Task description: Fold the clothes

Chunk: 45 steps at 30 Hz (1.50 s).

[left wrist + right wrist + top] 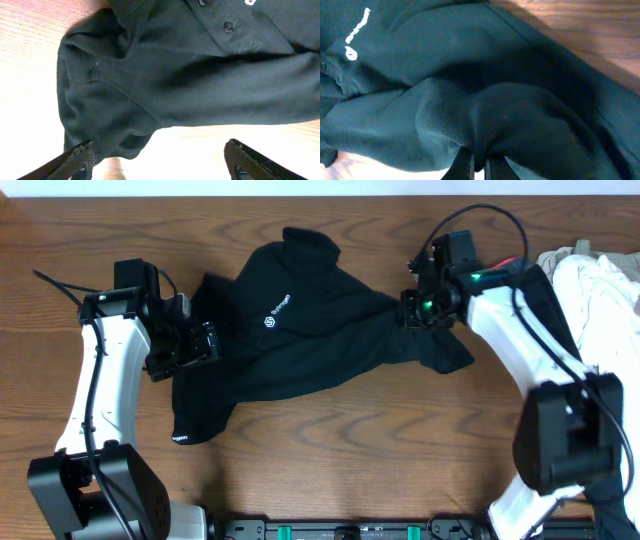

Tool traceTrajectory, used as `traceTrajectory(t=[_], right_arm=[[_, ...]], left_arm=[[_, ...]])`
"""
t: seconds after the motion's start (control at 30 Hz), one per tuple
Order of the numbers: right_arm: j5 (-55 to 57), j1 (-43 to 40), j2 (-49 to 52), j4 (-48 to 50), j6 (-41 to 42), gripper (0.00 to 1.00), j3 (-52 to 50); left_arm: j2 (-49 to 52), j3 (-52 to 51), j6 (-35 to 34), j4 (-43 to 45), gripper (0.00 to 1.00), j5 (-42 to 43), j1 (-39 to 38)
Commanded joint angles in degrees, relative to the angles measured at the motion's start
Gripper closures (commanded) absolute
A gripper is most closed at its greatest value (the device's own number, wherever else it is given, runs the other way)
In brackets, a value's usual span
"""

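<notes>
Table (330,480): brown wood grain, bearing both garments.
Black shirt (290,340): crumpled across the table's middle, between the two arms; collar toward the left, one sleeve trailing toward the near left; soft ridges and folds throughout, right side gathered into a bunch.
White garment (600,290): heaped at the table's right edge, partly behind the right arm.
Right gripper (479,167): pinched tight on a bunched fold at the black shirt's right side.
Left gripper (160,155): fingers spread wide at the shirt's left edge, gripping no cloth.
Logo (278,312): small, white, on the chest below the collar.
Buttons (228,26): dark, on the placket.
</notes>
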Motion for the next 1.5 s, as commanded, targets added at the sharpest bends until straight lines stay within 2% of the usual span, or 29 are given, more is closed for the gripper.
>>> traceTrajectory(t=[0.0,0.17,0.37,0.5,0.6,0.73,0.9,0.97,1.1,1.17,1.27,1.4,1.47], right_arm=[[-6.67,-0.2,0.57,-0.94,-1.49,0.99,0.33],[-10.8,-0.09,-5.68,-12.15,-7.43,0.99,0.39],[-11.21,0.79,-18.43,-36.3,-10.84,0.99,0.39],[-11.13,1.07,-24.37,-42.97,-12.26,0.99,0.39],[-10.36,0.96,-25.75,-39.87,-12.22,0.95,0.39],[-8.96,0.96,-23.02,-28.06,-9.64,0.91,0.37],[-7.76,0.96,-13.29,-10.58,-3.3,0.88,0.37],[-7.76,0.96,-8.61,-4.31,-0.61,0.81,0.37],[-7.78,0.66,-0.11,6.45,3.04,0.81,0.37],[-7.85,-0.02,2.54,7.93,3.74,0.66,0.37],[-8.87,-1.62,3.65,4.68,2.56,0.5,0.37],[-9.51,-3.63,1.88,0.2,-3.15,0.41,0.37],[-9.51,-4.79,0.52,-1.97,-4.42,0.41,0.37]], left_arm=[[-0.72,0.9,1.01,-0.11,0.16,0.57,0.15],[-0.74,0.9,1.44,-0.26,0.16,0.57,0.15],[-0.74,0.9,1.44,-0.26,0.16,0.57,0.15],[-0.74,0.9,1.44,-0.17,0.16,0.57,0.15],[-0.74,0.9,1.42,0.2,0.16,0.57,0.15],[-0.74,0.9,1.42,0.42,0.16,0.57,0.15],[-0.74,0.92,1.42,0.39,0.16,0.57,0.15],[-0.74,0.9,1.42,0.37,0.16,0.57,0.15],[-0.74,0.9,1.42,0.28,0.16,0.57,0.15],[-0.74,0.9,1.42,-0.39,0.16,0.59,0.15],[-0.74,0.9,1.88,-3.63,0.16,0.46,0.15],[-0.74,-1.14,-0.83,-6.32,0.16,0.35,0.15],[-0.74,-3.08,-3.52,-6.25,0.17,0.37,0.15]])
